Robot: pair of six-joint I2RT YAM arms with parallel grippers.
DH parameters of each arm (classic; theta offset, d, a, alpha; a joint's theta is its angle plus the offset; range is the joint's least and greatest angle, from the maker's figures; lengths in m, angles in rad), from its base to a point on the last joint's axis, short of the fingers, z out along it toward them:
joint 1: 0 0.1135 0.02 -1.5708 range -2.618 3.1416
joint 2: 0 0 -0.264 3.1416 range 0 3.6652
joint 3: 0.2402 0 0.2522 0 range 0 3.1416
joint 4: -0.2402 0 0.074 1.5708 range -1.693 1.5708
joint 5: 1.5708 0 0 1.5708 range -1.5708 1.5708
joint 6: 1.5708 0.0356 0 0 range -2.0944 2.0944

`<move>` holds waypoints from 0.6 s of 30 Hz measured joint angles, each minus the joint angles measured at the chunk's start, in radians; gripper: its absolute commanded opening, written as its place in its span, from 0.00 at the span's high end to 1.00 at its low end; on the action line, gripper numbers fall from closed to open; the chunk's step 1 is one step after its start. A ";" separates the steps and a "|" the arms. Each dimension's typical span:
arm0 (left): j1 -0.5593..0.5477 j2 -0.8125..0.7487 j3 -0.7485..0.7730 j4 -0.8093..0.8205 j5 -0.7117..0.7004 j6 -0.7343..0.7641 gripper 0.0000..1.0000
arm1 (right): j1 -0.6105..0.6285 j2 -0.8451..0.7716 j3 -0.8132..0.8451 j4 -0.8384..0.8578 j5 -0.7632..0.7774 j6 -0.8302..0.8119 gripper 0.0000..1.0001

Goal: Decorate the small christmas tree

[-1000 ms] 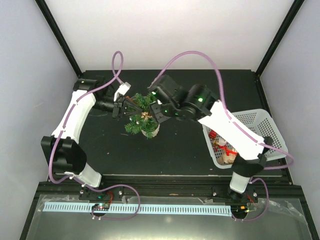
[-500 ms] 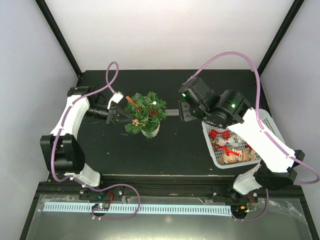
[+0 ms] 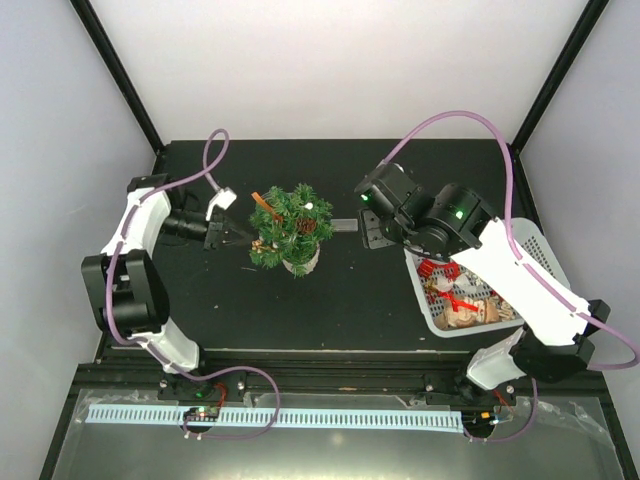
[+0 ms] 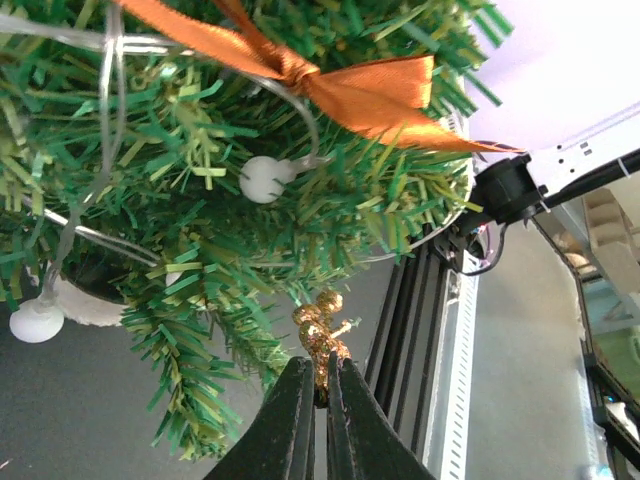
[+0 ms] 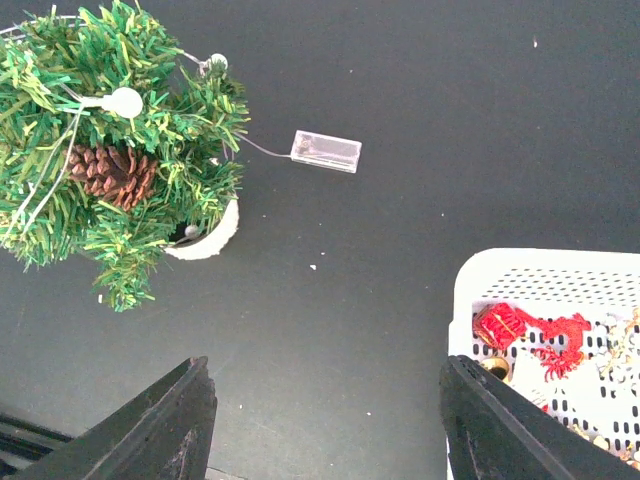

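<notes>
The small christmas tree stands in its white pot on the black table, a little left of the middle, between the two arms; the left gripper reaches in from the tree's left side at the level of the lower branches, its fingers pressed almost together on the lower end of a gold glitter ornament that sits just beneath the needles; whether the ornament hangs from a branch cannot be told; an orange ribbon bow lies on the branches above it, and a thin wire with white bulbs winds through the green; the right gripper hangs over the table to the tree's right, well apart from it, its fingers spread wide with nothing between them; below it lie bare table, a clear battery box joined to the tree by the wire, and a corner of the white basket; a pine cone sits among the branches on that side, just below one of the bulbs; the basket stands at the right of the table, apart from the tree, and holds red ornaments and other small decorations too small to make out.
</notes>
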 measured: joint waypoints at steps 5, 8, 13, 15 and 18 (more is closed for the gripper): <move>0.002 0.043 -0.001 0.005 -0.005 0.008 0.98 | 0.000 0.000 -0.013 0.002 0.000 0.003 0.37; 0.002 0.074 -0.001 0.019 -0.005 0.008 0.98 | 0.000 -0.002 -0.021 0.005 -0.001 0.003 0.37; 0.002 0.107 -0.001 0.063 -0.006 -0.005 0.97 | 0.000 -0.002 -0.025 0.007 -0.001 0.007 0.37; 0.002 0.114 -0.001 0.085 -0.005 -0.016 0.97 | 0.000 -0.002 -0.027 0.007 -0.002 0.010 0.37; 0.002 0.130 0.000 0.110 -0.002 -0.031 0.95 | 0.000 -0.002 -0.035 0.009 -0.002 0.015 0.37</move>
